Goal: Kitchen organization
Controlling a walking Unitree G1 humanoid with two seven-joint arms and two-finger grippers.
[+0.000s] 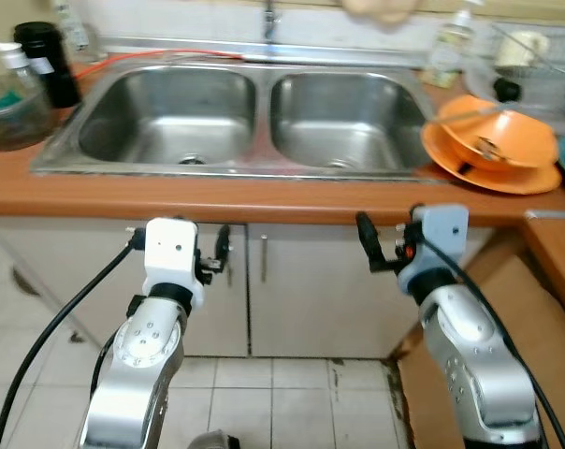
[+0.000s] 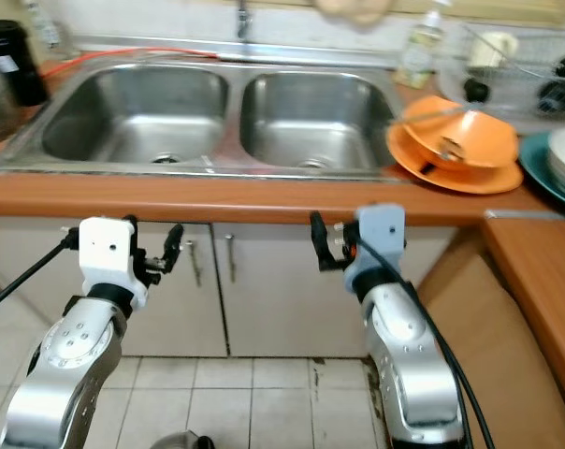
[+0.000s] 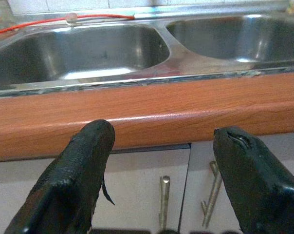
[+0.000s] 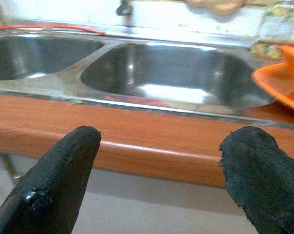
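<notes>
Slightly higher than the worktop, both grippers are held level in front of it, left gripper (image 3: 159, 161) and right gripper (image 4: 161, 163) each with fingers spread and holding nothing. On the worktop's right end, beside the double sink (image 1: 254, 122), an orange bowl and the orange plate under it tilt forward; something thin, perhaps a utensil, lies across them.
</notes>
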